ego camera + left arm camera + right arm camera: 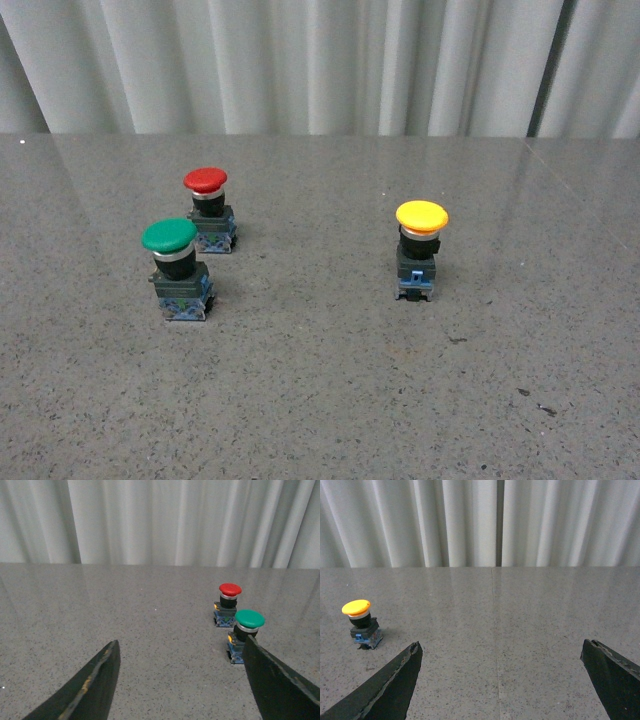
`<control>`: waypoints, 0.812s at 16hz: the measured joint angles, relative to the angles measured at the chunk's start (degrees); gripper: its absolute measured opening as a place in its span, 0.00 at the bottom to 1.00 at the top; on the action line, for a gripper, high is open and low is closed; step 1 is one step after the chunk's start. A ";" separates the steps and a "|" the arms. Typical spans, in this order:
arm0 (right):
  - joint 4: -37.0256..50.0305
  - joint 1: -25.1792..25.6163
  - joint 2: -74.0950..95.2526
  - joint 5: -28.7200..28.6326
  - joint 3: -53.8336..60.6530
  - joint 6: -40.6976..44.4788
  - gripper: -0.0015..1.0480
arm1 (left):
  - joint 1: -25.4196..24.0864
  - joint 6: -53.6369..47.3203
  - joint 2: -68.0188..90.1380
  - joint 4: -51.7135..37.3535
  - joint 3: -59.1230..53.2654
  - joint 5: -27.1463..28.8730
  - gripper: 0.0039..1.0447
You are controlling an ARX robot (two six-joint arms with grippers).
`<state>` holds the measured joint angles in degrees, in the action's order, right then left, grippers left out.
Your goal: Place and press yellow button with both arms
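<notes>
Flat black left arm's fingers (97, 685) fill the lower corners of the left wrist view. They are spread wide apart, with only bare worktop showing between them. One fingertip hides part of the base of a green mushroom-capped push button (248, 620). Whether it touches that button I cannot tell.

The right arm's fingers (395, 685), equally flat and black, are also spread wide apart over bare surface. The yellow button (361, 625) stands beyond one fingertip and clear of it.

In the front view the grey speckled stone-look worktop (320, 410) carries three push buttons, all upright on their blue-grey bases. The green-capped one (177, 270) is nearest, on the left side. A red mushroom-capped push button (208, 210) stands just behind it and slightly to the right. The two are close, with a narrow gap between them.

The yellow button (419, 250) has an orange-yellow cap, a silver collar and a black body. It stands alone on the right side, well apart from the other two, with bare worktop all around it. A few small dark specks (545, 408) mark the surface nearer the camera on the right. A pleated pale grey curtain (300, 60) hangs behind the far edge.
</notes>
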<state>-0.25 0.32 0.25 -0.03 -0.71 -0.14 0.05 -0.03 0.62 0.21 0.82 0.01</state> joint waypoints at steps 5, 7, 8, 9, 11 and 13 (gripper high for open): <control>-1.55 0.59 0.33 -2.19 -0.33 -0.44 0.94 | 0.00 0.00 0.00 0.00 0.00 0.00 0.94; 2.73 0.57 11.26 -11.96 -3.52 -1.73 0.94 | 0.00 0.00 0.00 0.00 0.00 0.04 0.94; 10.27 -2.05 18.12 -12.61 -6.25 -1.33 0.94 | 0.00 0.00 0.00 0.00 0.00 0.04 0.94; 15.91 -2.75 24.30 -12.48 -8.41 -0.76 0.94 | 0.00 0.00 0.00 0.00 0.00 0.00 0.94; 25.49 -5.03 37.68 -11.85 -12.61 0.63 0.94 | 0.00 0.00 0.00 0.00 0.00 0.00 0.94; 32.02 -8.15 50.60 -11.58 -18.91 1.66 0.94 | 0.00 0.00 0.00 0.00 0.00 0.02 0.94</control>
<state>31.77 -7.84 50.85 -11.62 -19.62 1.52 0.05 -0.03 0.62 0.21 0.82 0.03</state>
